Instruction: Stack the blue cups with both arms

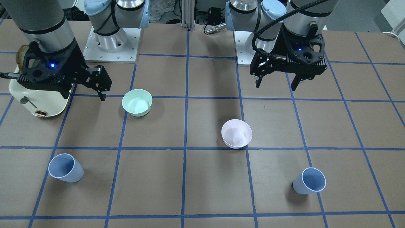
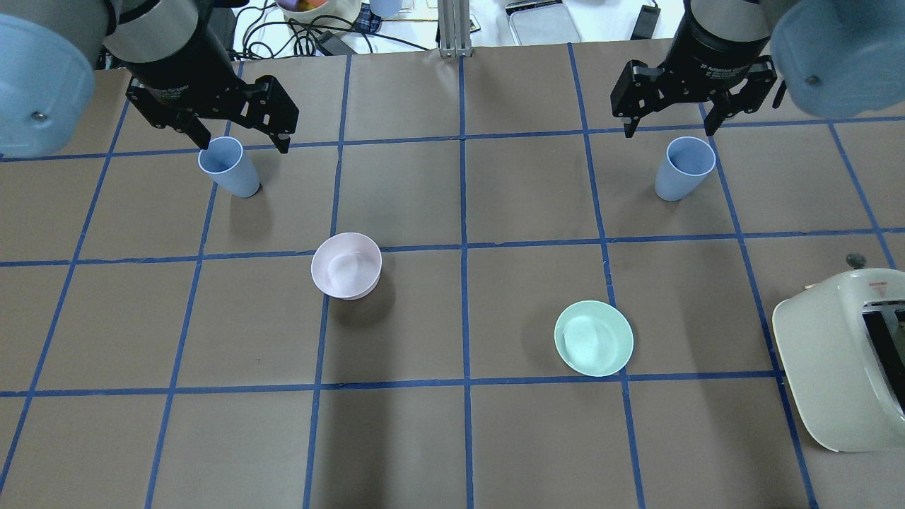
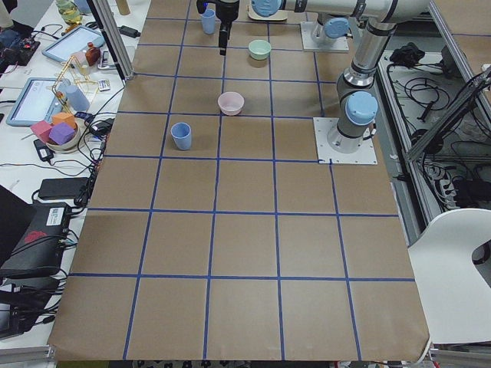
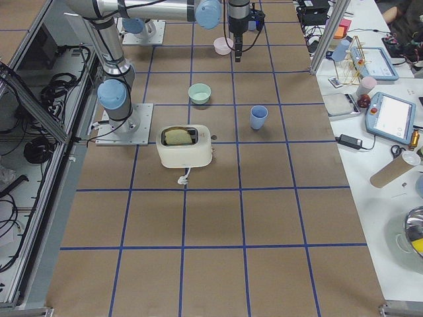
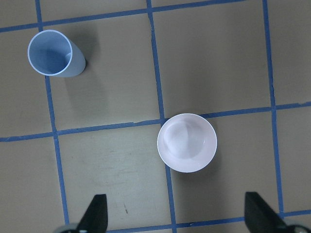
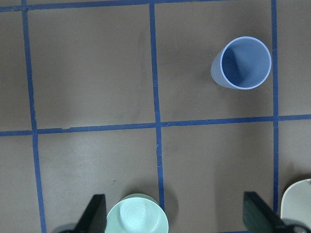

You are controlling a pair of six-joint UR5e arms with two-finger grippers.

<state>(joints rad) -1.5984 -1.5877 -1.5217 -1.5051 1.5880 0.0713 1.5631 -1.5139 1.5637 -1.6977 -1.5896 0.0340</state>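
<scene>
Left tool [image 2: 242, 143] and right tool [image 2: 669, 129] hang wide open, empty, each placed for its own pickup, I judge. Past the pink bowl [image 5: 187, 142], one blue cup [image 5: 53, 53] stands at my left wrist's 10 o'clock; the other blue cup [image 6: 243, 63], at my right's 1 o'clock.

The left arm [image 1: 305, 15] is seen at the upper right of the front-facing view, and the right arm [image 1: 41, 22] at its upper left. Both wrists are pointed straight down. The left gripper [image 1: 276, 85] and the right gripper [image 1: 84, 94] are held aloft, spread wide and empty.
</scene>
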